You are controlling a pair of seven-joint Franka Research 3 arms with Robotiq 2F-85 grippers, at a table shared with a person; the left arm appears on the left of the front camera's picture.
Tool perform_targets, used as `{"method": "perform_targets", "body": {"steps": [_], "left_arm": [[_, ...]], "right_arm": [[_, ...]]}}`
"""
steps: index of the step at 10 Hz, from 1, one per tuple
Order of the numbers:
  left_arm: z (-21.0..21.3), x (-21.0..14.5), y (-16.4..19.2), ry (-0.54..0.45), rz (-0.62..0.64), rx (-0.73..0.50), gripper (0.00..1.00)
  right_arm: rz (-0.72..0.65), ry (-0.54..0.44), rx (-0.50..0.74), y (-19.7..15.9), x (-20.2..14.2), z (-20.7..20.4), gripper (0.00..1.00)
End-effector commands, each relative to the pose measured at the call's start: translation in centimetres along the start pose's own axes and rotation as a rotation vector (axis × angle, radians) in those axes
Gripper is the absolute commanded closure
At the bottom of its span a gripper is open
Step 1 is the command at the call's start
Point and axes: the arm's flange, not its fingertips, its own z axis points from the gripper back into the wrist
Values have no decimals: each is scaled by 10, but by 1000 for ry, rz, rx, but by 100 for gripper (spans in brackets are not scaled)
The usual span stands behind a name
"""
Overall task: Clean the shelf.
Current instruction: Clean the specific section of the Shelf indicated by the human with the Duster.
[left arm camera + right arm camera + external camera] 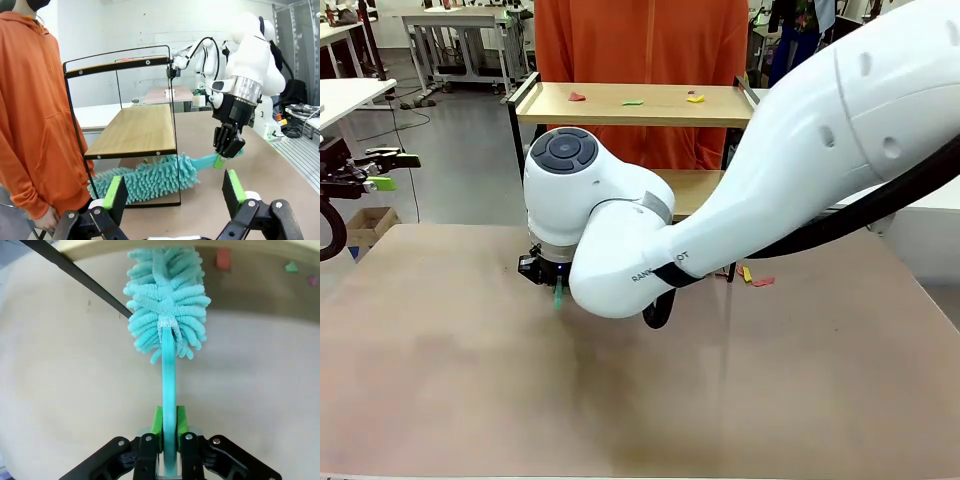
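Left wrist view gives the clearest look at the shelf (135,130). It stands just ahead of the right end effector (227,150), at the far edge of the counter (470,380), with a person (640,40) in orange right behind it. That end effector is clamped tight on the thin handle of a teal duster (150,177). The fluffy head reaches forward from its fingertips and lies on the counter beneath the lower board. The left end effector (173,187) hangs well off to the side, jaws wide and empty.

One likely slip is the head or handle snagging the thin black frame on a sweep, which would shove or tip the light shelf towards the person. The slim handle could also twist between the pads under side load. A brisk stroke may throw scraps off the counter.

Count:
- one shelf with two boards
- one duster
- two end effectors
- three scraps on the top board: red (577,97), green (633,102) and yellow (695,98)
- more scraps on the counter by the shelf's foot: yellow (747,273), red, green and pink
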Motion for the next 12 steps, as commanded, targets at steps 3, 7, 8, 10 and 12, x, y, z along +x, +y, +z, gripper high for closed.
{"method": "perform_targets", "body": {"steps": [3, 7, 8, 10, 12], "left_arm": [[0, 4, -1, 2, -10, -3, 0], [0, 4, -1, 2, -10, -3, 0], [0, 4, -1, 2, -10, -3, 0], [0, 4, -1, 2, -10, -3, 0], [0, 4, -1, 2, -10, -3, 0]], "right_arm": [[-14, 30, 3, 0, -1, -4, 87], [-46, 68, 7, -14, 3, -1, 87], [-80, 68, 6, -30, 4, 3, 87], [-132, 58, -9, -62, 3, 9, 87], [-154, 71, -39, -90, 1, 13, 87]]}}
